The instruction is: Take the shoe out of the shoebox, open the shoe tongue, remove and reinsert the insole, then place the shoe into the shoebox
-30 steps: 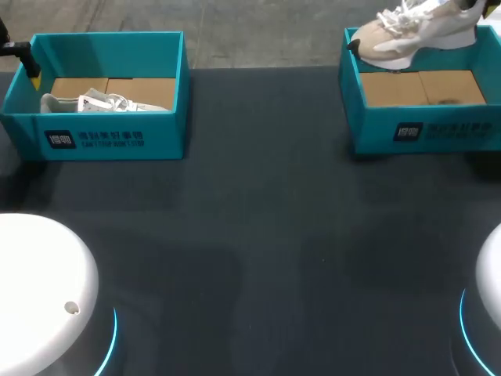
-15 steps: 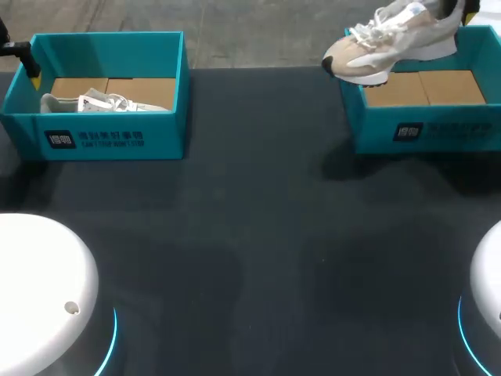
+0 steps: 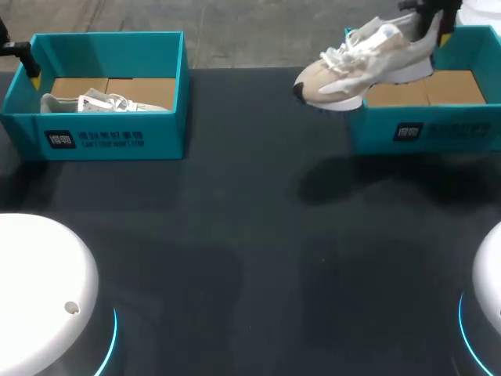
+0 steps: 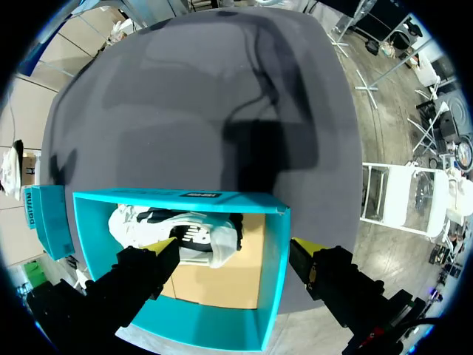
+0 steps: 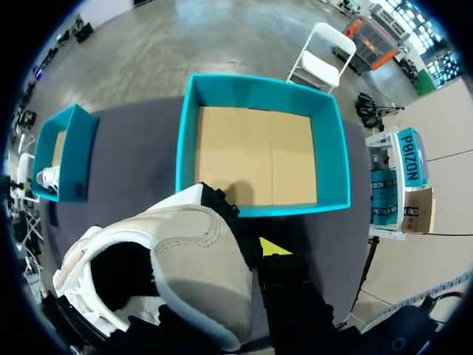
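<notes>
Our right gripper (image 3: pixel 429 22) is clamped on the heel of the beige shoe (image 3: pixel 356 66). The shoe hangs above the right box's (image 3: pixel 423 129) rim, its long axis running out from the jaws, toe leading. Our left gripper (image 4: pixel 235 253) hovers wide open, touching nothing, with the white shoe (image 4: pixel 185 235) just below its jaws in the left box (image 4: pixel 177 196).

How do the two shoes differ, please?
The beige shoe hangs in the air in the right gripper, toe out past the wall of the right box; the white shoe lies inside the left box. The beige shoe is tan with white laces; the white shoe is mostly white. Both are laced sneakers.
</notes>
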